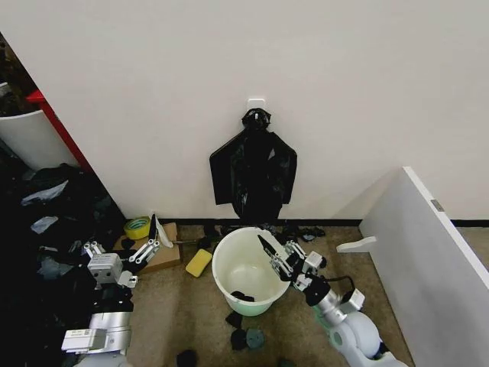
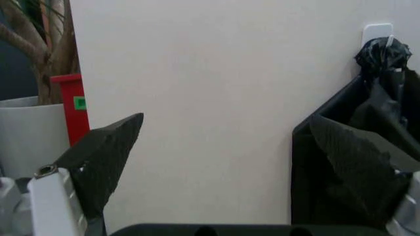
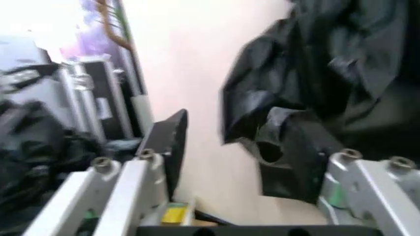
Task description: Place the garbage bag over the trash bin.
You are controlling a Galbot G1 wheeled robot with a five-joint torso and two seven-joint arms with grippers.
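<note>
The garbage bag [image 1: 253, 172] hangs lengthwise down the wall from a hook [image 1: 257, 103]. The trash bin [image 1: 246, 269] stands upright below, mouth up. Right pincer [image 1: 269, 253] spread apart over the rim; left pincer [image 1: 155, 231] spread apart, idle.

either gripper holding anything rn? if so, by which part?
Nothing is held. The left gripper and right gripper are both open and empty; the garbage bag hangs from the wall hook above the trash bin.

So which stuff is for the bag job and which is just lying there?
For the job: garbage bag hanging on the wall hook, trash bin, right gripper, left gripper.
Just lying about: yellow tape roll, yellow sponge, white board.
</note>
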